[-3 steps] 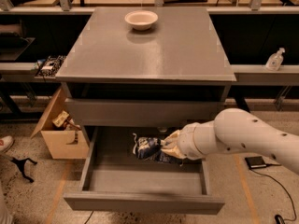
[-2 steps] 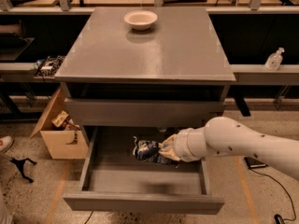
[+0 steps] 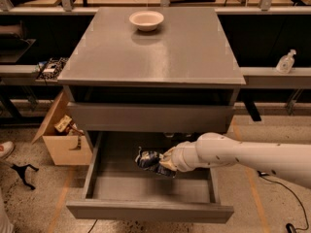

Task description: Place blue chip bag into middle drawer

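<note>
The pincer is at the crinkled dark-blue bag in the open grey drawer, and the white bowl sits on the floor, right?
No: the camera view shows the white round bowl on the grey cabinet top, not the floor. The pincer is indeed at the crinkled dark-blue foil bag in the open grey drawer.

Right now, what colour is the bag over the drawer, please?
Dark blue with pale markings (camera view); the gripper touches the blue chip bag over the open drawer.
</note>
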Controlling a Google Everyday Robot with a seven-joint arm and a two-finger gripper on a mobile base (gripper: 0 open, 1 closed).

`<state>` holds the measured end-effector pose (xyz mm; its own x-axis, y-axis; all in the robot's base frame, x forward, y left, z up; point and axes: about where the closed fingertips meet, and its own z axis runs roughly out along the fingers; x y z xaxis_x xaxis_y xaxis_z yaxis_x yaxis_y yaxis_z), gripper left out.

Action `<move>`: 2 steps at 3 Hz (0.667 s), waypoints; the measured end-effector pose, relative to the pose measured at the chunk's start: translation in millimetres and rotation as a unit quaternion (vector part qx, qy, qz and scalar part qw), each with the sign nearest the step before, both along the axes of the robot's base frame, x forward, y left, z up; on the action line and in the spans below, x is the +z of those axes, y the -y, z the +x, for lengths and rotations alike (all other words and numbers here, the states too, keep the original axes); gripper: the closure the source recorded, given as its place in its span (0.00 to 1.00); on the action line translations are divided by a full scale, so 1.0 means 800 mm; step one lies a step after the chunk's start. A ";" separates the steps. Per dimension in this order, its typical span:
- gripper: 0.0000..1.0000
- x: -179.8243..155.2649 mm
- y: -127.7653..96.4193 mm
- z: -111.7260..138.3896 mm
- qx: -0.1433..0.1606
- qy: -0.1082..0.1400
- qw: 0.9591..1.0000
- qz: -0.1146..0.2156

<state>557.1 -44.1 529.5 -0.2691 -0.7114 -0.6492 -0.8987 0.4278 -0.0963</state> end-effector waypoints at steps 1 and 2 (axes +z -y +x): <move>1.00 -0.046 -0.013 0.027 -0.018 -0.021 1.000 0.005; 0.85 -0.053 -0.016 0.027 -0.018 -0.025 1.000 0.006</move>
